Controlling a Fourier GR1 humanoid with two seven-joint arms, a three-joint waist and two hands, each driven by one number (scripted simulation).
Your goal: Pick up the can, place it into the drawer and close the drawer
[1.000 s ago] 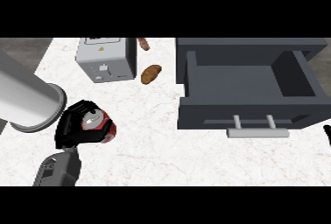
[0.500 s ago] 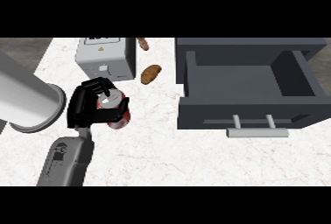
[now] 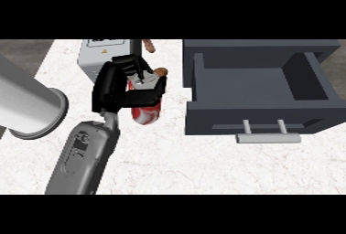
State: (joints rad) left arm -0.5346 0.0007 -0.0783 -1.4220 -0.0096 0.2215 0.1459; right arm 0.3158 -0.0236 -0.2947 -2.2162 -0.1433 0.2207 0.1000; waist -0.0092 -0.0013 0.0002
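on the counter [image 3: 202, 164], left of centre, my left hand [image 3: 115, 89] is curled round the can [image 3: 147, 109]. fingers wrap over the can's top end, thumb across its side, so it's pinched in my grip. can is red and white with a silver top, tilted, top end pointing to about 12 o'clock, lower end sticking out of my hand toward 6. can't tell if it touches the counter or is lifted clear.

my grey forearm [image 3: 84, 155] comes in from 7 o'clock up to the hand.

drawer [image 3: 260, 89] sits at 3 o'clock from the can, pulled open, dark grey, inside bare. its handle [image 3: 268, 137] is a pale bar on the front face, at about 4 o'clock from the can. can is near the drawer's left wall but apart from it, fully outside.

grey box [image 3: 100, 57] with a label sits at 11 o'clock from the can, partly behind my hand. a brown item [image 3: 161, 71] peeks out just beside my fingers at 12–1 o'clock, can't tell what it is. another brown bit [image 3: 149, 45] at 12, near the far edge.

big pale cylinder [image 3: 27, 107] at 9 o'clock, at the left edge.

right hand isn't in view.
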